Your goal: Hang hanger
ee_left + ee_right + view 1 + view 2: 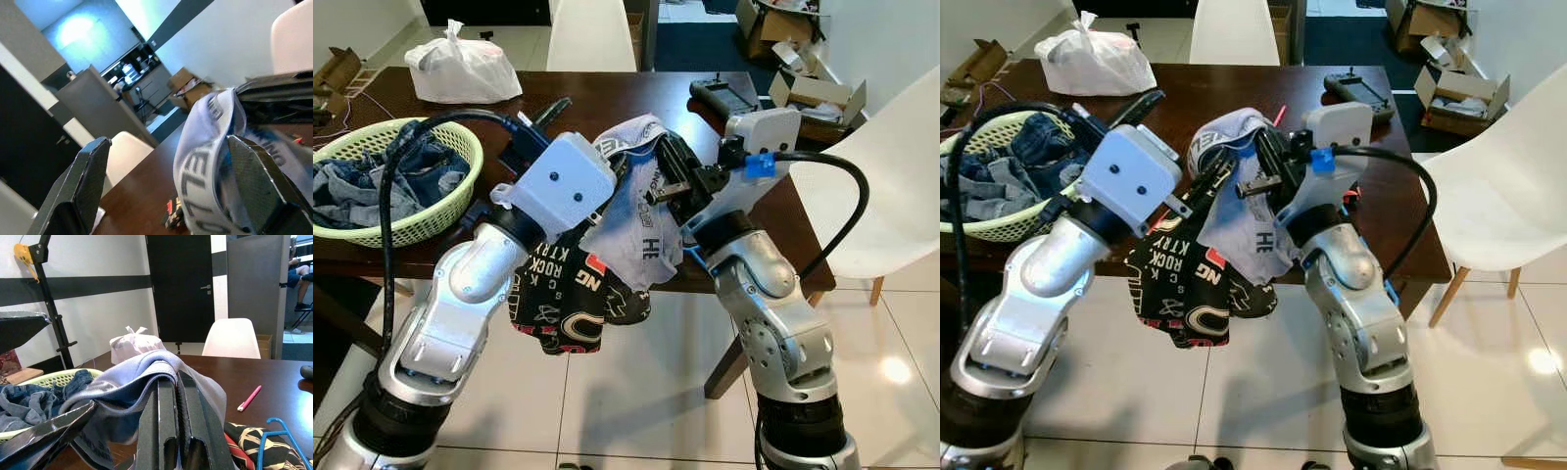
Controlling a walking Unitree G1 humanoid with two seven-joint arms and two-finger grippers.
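My right gripper is shut on the top edge of pale grey underwear with a lettered white waistband, held above the near edge of the dark wooden table. My left gripper is open, its fingers spread wide; one finger sits against the waistband. A black patterned garment hangs below both grippers. A blue hanger lies by that black garment, only partly in view.
A green basket of jeans sits on the table's left end, with a white plastic bag behind it. On the table lie a pink pen and a black controller. White chairs stand at the right and the back.
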